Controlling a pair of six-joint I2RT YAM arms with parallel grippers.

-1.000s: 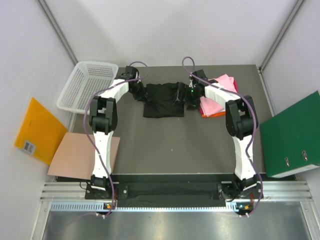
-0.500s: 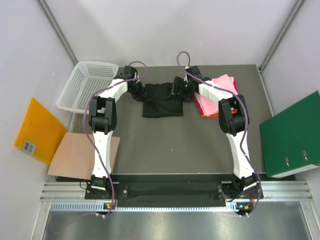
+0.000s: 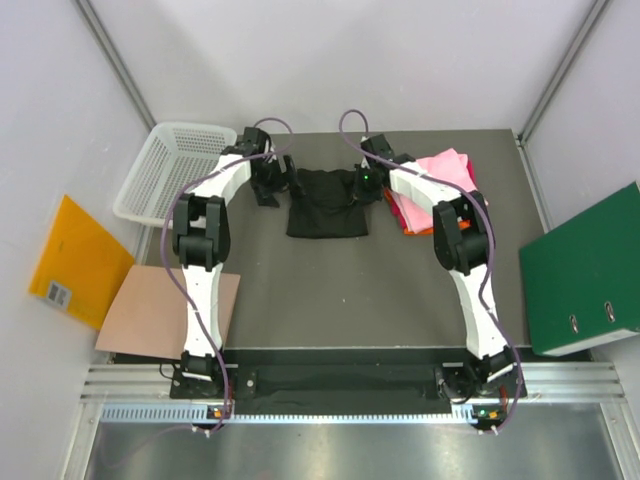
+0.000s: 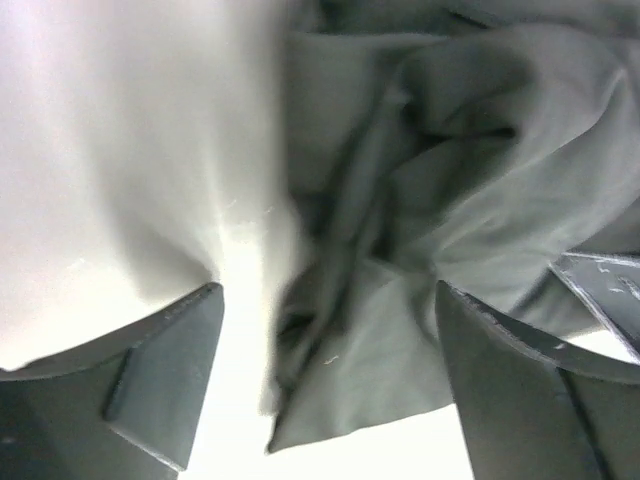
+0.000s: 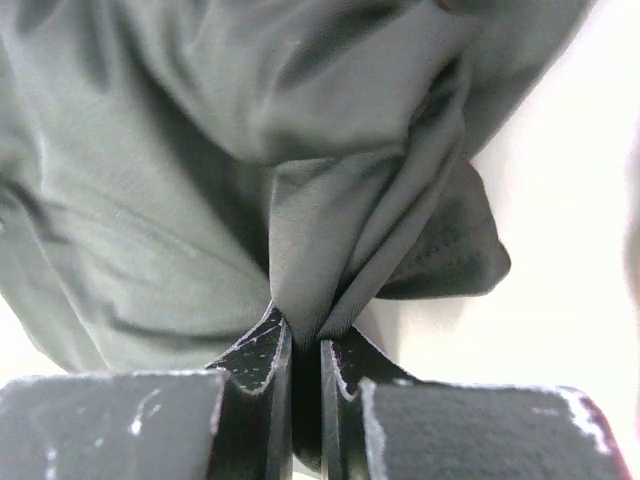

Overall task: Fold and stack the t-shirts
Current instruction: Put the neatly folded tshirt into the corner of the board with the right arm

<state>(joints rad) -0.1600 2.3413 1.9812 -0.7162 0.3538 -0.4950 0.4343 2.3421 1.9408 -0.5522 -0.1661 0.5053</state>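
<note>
Two claws, the left claw (image 3: 270, 188) and the right claw (image 3: 364, 186), flank one black cloth t-shirt (image 3: 328, 208). Beside the right claw: one pile of folded cloth tees (image 3: 437, 178), pink over orange-red, perhaps three. Outside the left claw: one white plastic mesh basket (image 3: 170, 165), one yellow padded envelope (image 3: 80, 255), one tan cardboard sheet (image 3: 150, 305). Outside the right: one flat green folder (image 3: 585, 265).

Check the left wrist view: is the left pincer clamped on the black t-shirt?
No, the left pincer gapes open, with the black t-shirt ungripped.
</note>
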